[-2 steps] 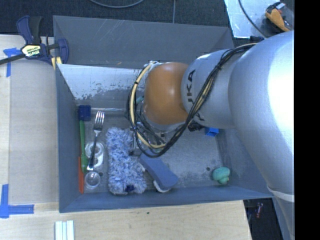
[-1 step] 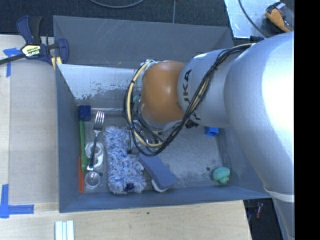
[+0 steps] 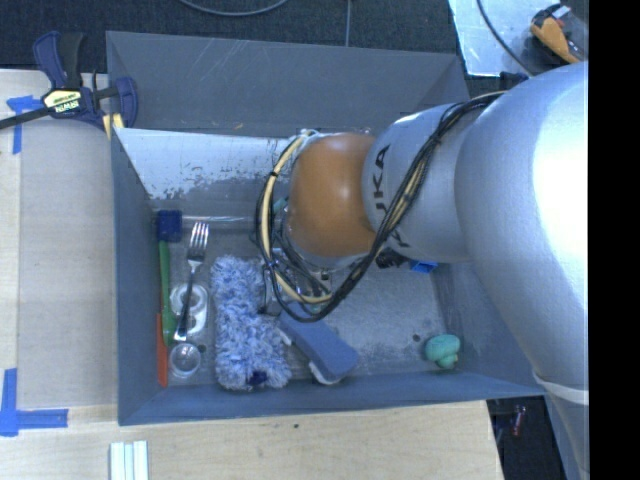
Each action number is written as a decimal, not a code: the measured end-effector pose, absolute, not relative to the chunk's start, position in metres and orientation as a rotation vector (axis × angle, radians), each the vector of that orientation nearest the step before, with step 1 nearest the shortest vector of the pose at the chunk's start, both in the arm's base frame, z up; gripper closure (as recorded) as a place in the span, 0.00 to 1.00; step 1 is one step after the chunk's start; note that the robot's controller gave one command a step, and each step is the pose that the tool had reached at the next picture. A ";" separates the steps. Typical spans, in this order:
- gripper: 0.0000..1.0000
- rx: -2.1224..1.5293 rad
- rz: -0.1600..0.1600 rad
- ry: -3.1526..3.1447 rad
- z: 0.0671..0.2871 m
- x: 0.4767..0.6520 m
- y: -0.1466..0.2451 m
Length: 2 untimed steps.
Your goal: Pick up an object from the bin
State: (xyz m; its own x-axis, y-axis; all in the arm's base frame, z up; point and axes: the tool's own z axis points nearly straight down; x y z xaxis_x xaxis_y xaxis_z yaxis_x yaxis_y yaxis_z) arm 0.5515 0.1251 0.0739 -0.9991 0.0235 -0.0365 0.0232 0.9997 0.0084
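The arm is in from the right, big and silver, with its orange wrist cover sitting right over the middle of the grey bin. Yellow and black cables loop down the cover's left side into the dark end of the wrist. The fingers are buried under that cover and cabling, so I cannot tell whether they are open or closed, or whether they have anything.

Just beneath and to the left of the wrist's end lies a fluffy blue-and-white duster, stretched from mid-bin towards the near wall. That is the closest thing to it. Touching the duster's right side, down by the near wall, is a grey-blue brush, lying at an angle.

Over by the left wall there is a small cluster. A silver fork points its tines to the far side, a green stick lies beside it, an orange stick lies nearer us, a blue block sits at the far end, and a clear round cup sits at the near end.

Well apart from all that, a teal ball sits in the near right corner.
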 end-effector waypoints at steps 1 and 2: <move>1.00 -0.005 0.012 3.102 0.073 0.563 0.122; 1.00 0.018 0.016 3.093 0.073 0.538 0.132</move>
